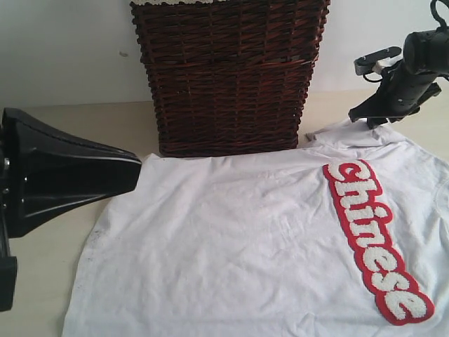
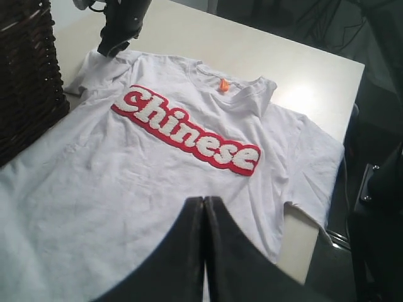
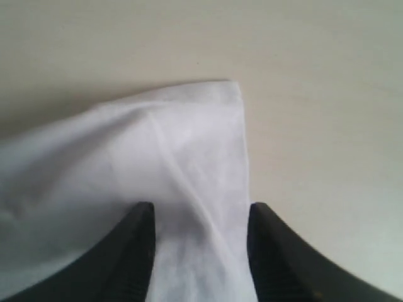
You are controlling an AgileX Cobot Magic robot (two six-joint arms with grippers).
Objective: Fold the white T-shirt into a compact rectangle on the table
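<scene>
Two grippers at work, no fold made yet.

Exterior: thin white cotton T-shirt (image 1: 245, 239) lies flat on pale cream table (image 1: 70, 119), before dark wicker basket (image 1: 224, 77).

Left wrist: left gripper (image 2: 204, 204) clenched, nothing visibly held, above hem end.

Right wrist: right gripper (image 3: 201, 217) spread, straddling sleeve (image 3: 189, 138). Likely next: pinch the sleeve and fold it inward.

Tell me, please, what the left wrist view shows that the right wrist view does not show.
Only the left wrist view: the red "Chinese" lettering, the orange collar loop, the dark wicker basket, and the left jaws pressed together. Only the right wrist view: a close look at one sleeve end lying on the table, with the right jaws apart over the cloth. Both: the white T-shirt and the pale table.
</scene>
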